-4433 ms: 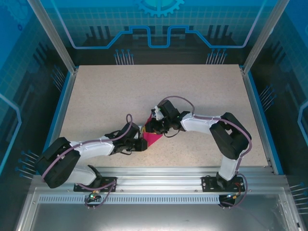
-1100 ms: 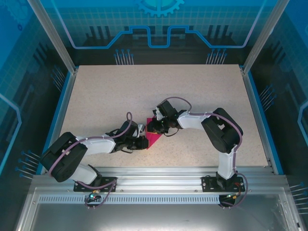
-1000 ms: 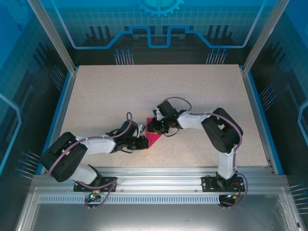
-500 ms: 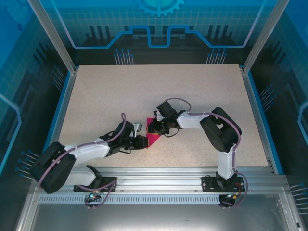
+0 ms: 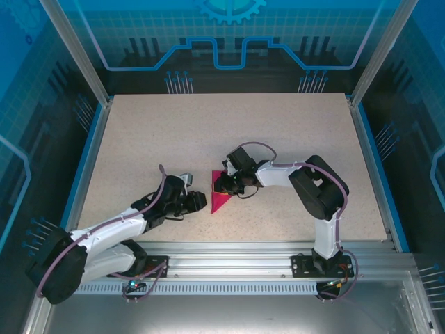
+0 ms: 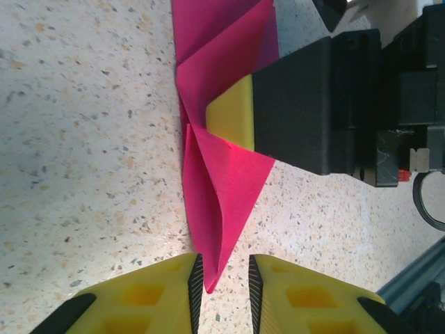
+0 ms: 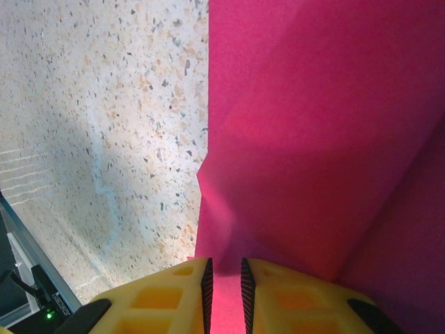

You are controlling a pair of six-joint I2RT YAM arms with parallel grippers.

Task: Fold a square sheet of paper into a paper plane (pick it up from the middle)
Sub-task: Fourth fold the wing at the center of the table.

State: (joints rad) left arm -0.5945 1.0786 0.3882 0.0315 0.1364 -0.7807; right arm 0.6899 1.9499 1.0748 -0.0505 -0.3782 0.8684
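The pink sheet of paper (image 5: 221, 200) lies mid-table, folded into a narrow pointed shape with raised flaps (image 6: 222, 195). My left gripper (image 5: 203, 202) sits just left of its tip. Its jaws are open, and the paper's point (image 6: 208, 278) lies loose below them. My right gripper (image 5: 221, 184) comes in low from the right onto the paper's far end. Its jaws (image 7: 224, 278) are closed to a narrow slot that is filled with pink paper (image 7: 313, 139). One of its yellow fingers (image 6: 229, 118) sits in the notch between two flaps.
The speckled table (image 5: 292, 139) has free room on all sides of the paper. Blue rails (image 5: 368, 167) edge the table and an aluminium beam (image 5: 229, 254) carries the arm bases at the near edge.
My left gripper let go of the paper's lower corner, opened and drew back to the left while it rose. The right gripper and the paper stayed in place.
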